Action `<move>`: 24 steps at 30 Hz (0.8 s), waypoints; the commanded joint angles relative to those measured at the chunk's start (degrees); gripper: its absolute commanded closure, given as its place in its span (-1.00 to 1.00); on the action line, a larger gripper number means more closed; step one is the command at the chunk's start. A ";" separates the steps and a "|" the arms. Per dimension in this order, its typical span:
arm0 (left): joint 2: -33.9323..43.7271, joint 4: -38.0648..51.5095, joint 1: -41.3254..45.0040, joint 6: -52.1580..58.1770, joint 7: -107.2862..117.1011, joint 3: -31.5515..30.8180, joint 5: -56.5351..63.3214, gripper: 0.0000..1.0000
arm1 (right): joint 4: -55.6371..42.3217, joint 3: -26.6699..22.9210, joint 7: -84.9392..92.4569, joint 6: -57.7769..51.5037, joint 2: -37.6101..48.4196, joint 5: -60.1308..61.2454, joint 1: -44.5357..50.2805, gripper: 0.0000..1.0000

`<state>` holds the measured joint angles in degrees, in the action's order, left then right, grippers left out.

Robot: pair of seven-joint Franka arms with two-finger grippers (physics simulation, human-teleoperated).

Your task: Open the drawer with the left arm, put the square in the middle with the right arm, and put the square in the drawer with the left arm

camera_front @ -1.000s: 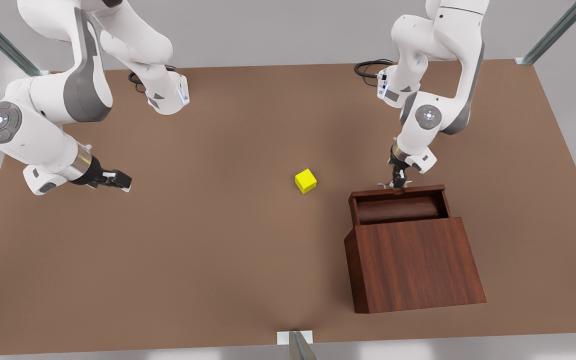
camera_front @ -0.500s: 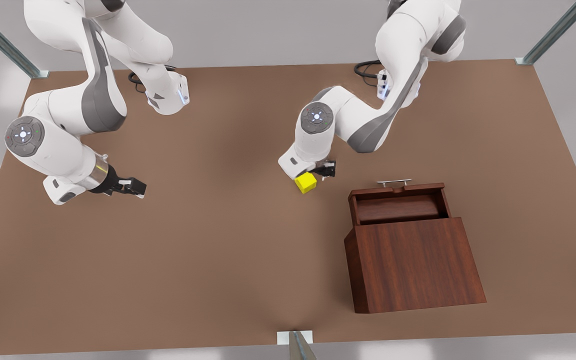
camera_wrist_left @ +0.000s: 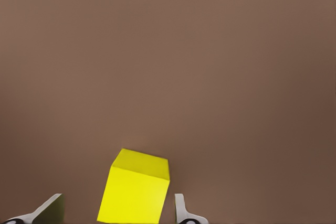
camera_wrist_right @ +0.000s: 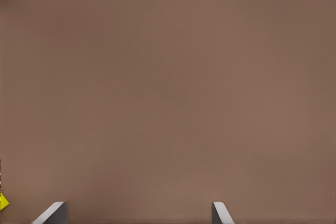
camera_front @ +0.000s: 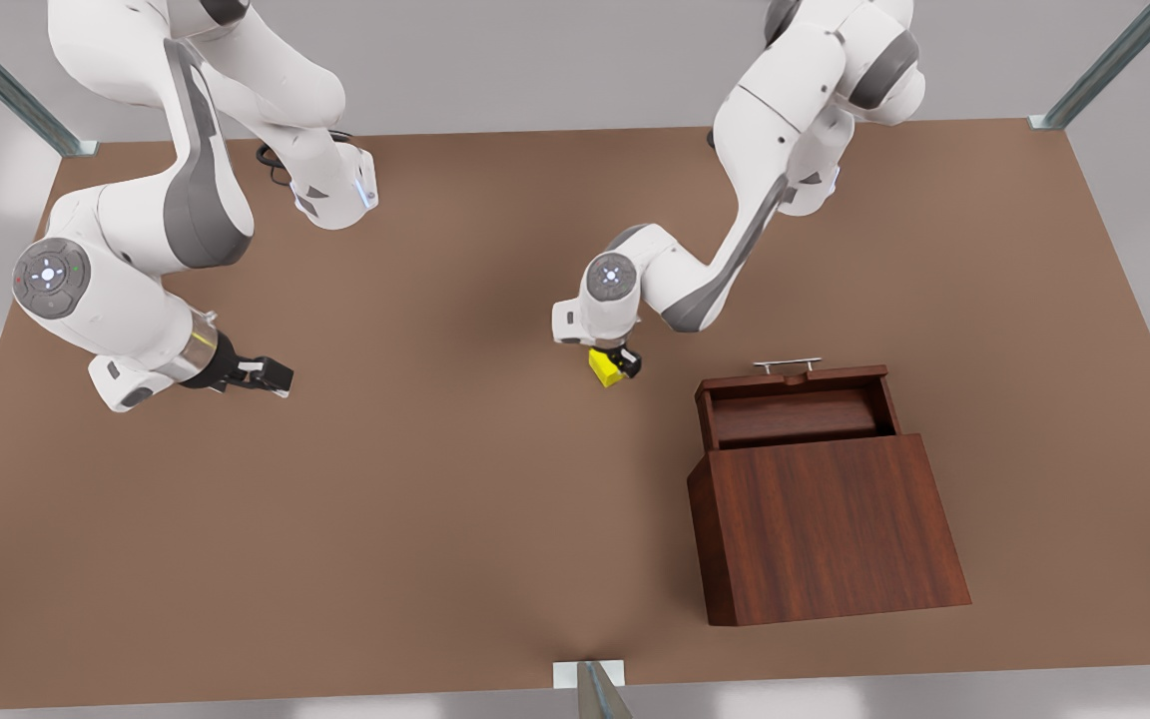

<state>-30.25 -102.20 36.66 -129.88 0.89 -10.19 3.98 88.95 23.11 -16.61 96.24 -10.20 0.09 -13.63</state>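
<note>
So the left gripper's (camera_front: 623,365) fingers (camera_wrist_left: 181,211) are sitting one on each side of the square (camera_front: 607,368), and there's daylight showing between each finger and the cube's faces in the left wrist view, so they're spread a bit wider than the cube and not pinching it. The square (camera_wrist_left: 135,188) is resting on the table (camera_front: 435,499), roughly in the middle of it, just to the front view's left of the drawer (camera_front: 793,407). The gripper is pointing straight down over it, hanging from a wrist that's folding back up through the white elbow toward the far right of the front view.

The right gripper's (camera_front: 271,376) fingers (camera_wrist_right: 220,212) are standing wide apart with nothing but bare tabletop between them. That gripper is hovering high over the table on the front view's left, well apart from the cube, pointing down at the table, and that arm is just waiting there. A tiny yellow sliver of the square (camera_wrist_right: 2,201) is peeking in at the very edge of the right wrist view.

The drawer is pulled out of the wooden box (camera_front: 825,524) on the far side, and its tray is looking bare inside. Its little silver handle (camera_front: 787,365) is sticking out on the far edge, with no gripper on it. The box itself is sitting on the near right part of the table, well apart from the waiting arm.
</note>
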 commanded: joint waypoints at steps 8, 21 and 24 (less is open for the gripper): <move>-1.65 -3.63 0.69 -2.22 -5.37 0.09 0.33 -1.00 | 0.00 -0.08 0.00 -0.35 0.09 0.00 0.00 -1.00; -4.29 -4.33 0.61 -4.77 -5.55 0.52 0.50 -1.00 | 0.00 -0.08 0.00 -0.18 0.09 0.00 0.00 -1.00; -5.43 -4.33 0.61 -6.18 -5.55 0.61 0.50 -1.00 | -0.26 -0.17 0.09 -0.88 0.18 0.00 -0.08 -1.00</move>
<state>-35.95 -106.52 37.28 -136.36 -4.65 -9.48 4.45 88.72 22.93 -16.52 95.41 -10.03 0.09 -13.77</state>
